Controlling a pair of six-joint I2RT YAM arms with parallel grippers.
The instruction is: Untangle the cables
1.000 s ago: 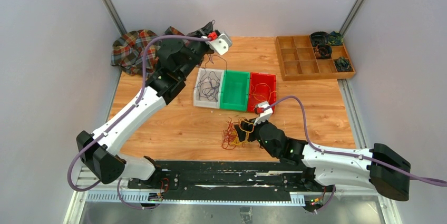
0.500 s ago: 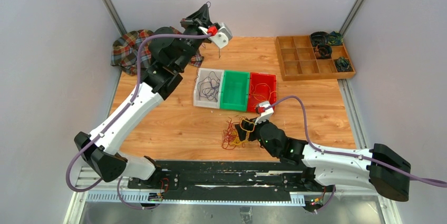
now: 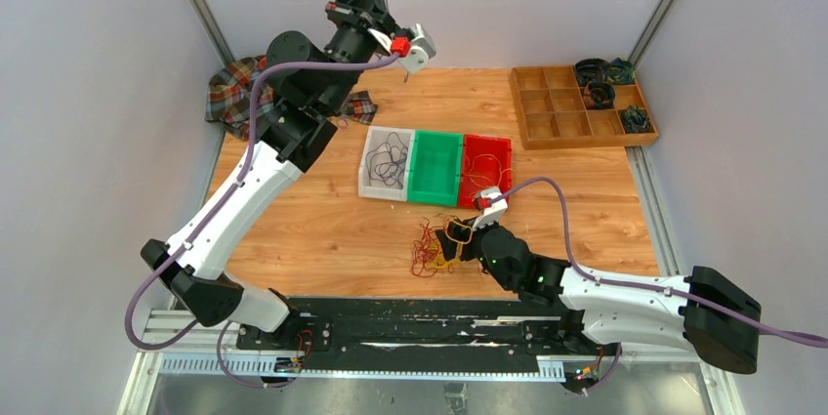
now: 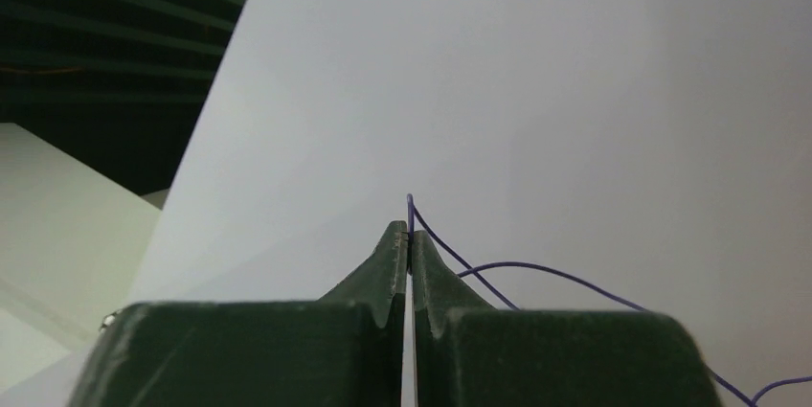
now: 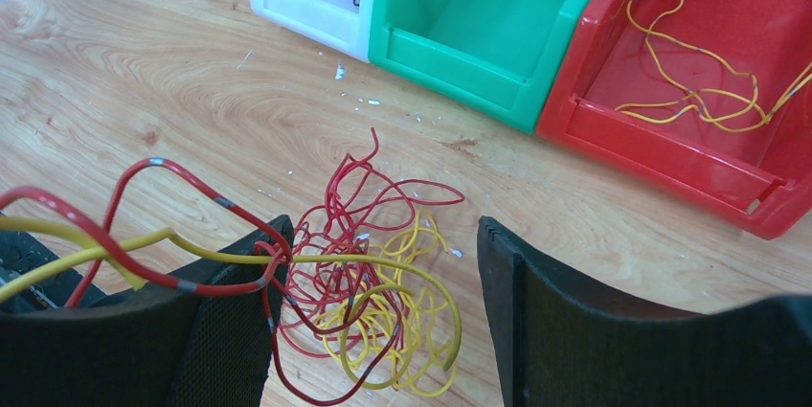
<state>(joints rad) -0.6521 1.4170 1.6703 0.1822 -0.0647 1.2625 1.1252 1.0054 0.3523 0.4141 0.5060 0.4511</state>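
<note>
The red and yellow cables [image 5: 369,316] lie in one loose tangle on the table [image 5: 124,91], near the green bin [image 5: 479,14]. They are thin, light and soft, so I think it is better to take one outer loop, not the knot. My right claw [image 5: 383,235] stands spread over them. My left claw [image 4: 409,239], raised high, pinches a purple cable [image 4: 536,268].
</note>
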